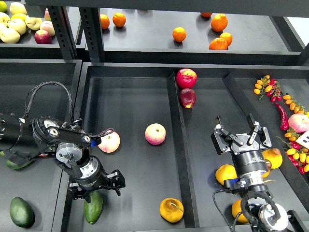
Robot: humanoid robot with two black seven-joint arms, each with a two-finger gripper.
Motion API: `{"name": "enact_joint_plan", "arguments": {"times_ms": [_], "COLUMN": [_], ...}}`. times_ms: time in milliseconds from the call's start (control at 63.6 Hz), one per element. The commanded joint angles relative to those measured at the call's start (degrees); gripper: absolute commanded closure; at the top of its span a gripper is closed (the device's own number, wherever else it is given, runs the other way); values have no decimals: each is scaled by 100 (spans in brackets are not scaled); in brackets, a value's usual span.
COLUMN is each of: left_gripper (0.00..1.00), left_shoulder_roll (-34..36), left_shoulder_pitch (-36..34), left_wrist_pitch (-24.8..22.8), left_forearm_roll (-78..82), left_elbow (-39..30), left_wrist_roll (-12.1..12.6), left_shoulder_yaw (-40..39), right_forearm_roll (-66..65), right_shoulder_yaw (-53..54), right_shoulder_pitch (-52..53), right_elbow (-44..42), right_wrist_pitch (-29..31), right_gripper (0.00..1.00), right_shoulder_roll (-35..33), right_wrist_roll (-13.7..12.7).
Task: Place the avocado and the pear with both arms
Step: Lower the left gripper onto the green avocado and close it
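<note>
Right, left gripper (94, 189) is low at seven o'clock in the head view, fingers spread apart and pointing down over the avocado (93, 208), which lies on the black tray floor (130, 193) directly beneath it. Contact between fingertips and fruit I cannot tell from this angle, but the jaws are not closed on it.

Pear (171, 210) sits at six o'clock in the same tray, stem showing, just beside the central divider (177, 145) and well apart from the avocado. Nothing is touching it.

Over at four o'clock, right gripper (241, 137) points up toward twelve, fingers wide apart, holding nothing, hovering in the right compartment. Yellow fruits (225, 174) cluster around that arm's wrist.

Mid-tray, one pink apple (155, 134) sits near centre, another (109, 142) at its nine o'clock, just beside the left arm. A red apple (186, 78) rests at twelve o'clock by the divider. A darker, rounder avocado (21, 211) lies at eight o'clock in the far left tray. Oranges (179, 34) dot the upper shelf, and small tomatoes (292, 104) trail along the right edge at three o'clock.
</note>
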Motion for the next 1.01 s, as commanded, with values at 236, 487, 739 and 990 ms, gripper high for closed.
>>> {"name": "enact_joint_plan", "arguments": {"times_ms": [236, 487, 739, 990], "left_gripper": [1, 1, 1, 1], "left_shoulder_roll": [-15, -24, -32, -199], "left_shoulder_pitch": [97, 141, 291, 493], "left_wrist_pitch": [0, 0, 0, 0], "left_forearm_roll": [198, 233, 233, 233], "left_elbow": [207, 216, 339, 576], "left_wrist_roll": [0, 0, 0, 0], "left_shoulder_yaw": [230, 380, 389, 362], "right_forearm_roll": [0, 0, 0, 0], "right_shoulder_yaw": [-9, -26, -26, -35], "right_shoulder_pitch": [0, 0, 0, 9], "right_elbow": [9, 18, 18, 18], "right_wrist_pitch": [71, 79, 79, 79], "right_gripper": [0, 0, 0, 0], "right_shoulder_roll": [0, 0, 0, 0], "right_wrist_roll": [1, 1, 1, 1]}}
